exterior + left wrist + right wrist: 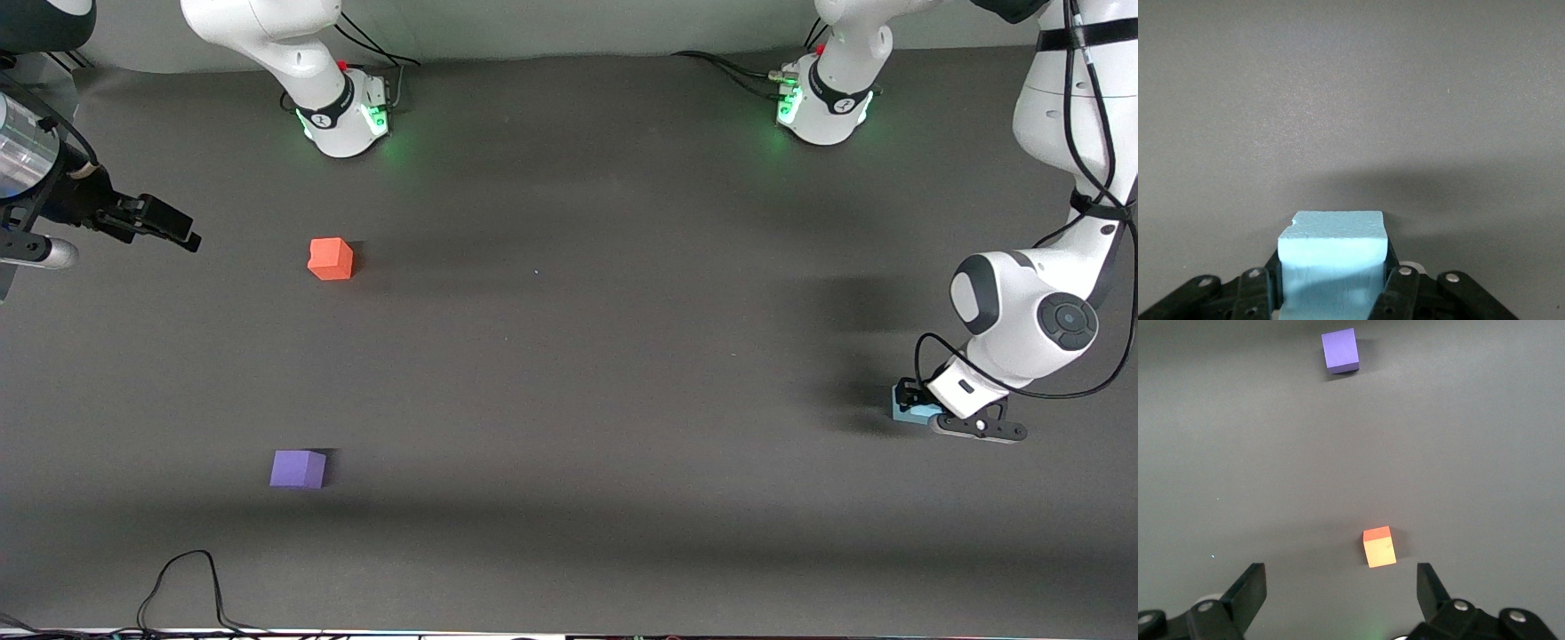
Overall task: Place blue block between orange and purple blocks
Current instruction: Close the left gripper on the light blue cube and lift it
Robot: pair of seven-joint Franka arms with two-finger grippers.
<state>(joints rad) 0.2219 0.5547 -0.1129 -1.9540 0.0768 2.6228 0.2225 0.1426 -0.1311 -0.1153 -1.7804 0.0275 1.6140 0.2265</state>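
The blue block (pixel 909 409) sits low at the table, at the left arm's end. My left gripper (pixel 917 407) is shut on it; in the left wrist view the fingers press both sides of the blue block (pixel 1331 233), left gripper (pixel 1331 259). The orange block (pixel 331 259) and the purple block (pixel 298 468) lie apart at the right arm's end, the purple one nearer the front camera. My right gripper (pixel 182 231) waits open and empty, up beside the orange block. The right wrist view shows the right gripper (pixel 1341 570), the orange block (pixel 1379 547) and the purple block (pixel 1340 350).
A black cable (pixel 187 578) loops on the table at the edge nearest the front camera, below the purple block. The two arm bases (pixel 342 116) (pixel 822 107) stand along the top edge. The dark mat (pixel 578 356) lies bare between the blocks.
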